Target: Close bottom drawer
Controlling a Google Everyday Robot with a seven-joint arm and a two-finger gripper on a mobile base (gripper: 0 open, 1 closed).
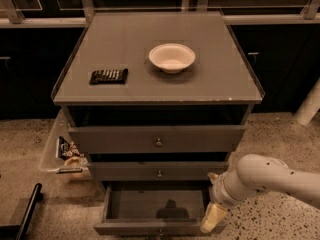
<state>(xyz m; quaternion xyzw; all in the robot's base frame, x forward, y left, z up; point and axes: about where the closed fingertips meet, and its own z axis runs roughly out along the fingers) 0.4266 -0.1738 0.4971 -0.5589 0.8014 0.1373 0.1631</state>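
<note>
While the bottom drawer (145, 204) stands pulled out at the foot of the grey cabinet (210, 91), the gripper (213, 218) hangs at the right front corner of this drawer, close to its front edge. The gripper is wide apart. On the cabinet top a white bowl (171, 57) sits near the centre, and a flat black object (108, 76) lies near the left edge.
</note>
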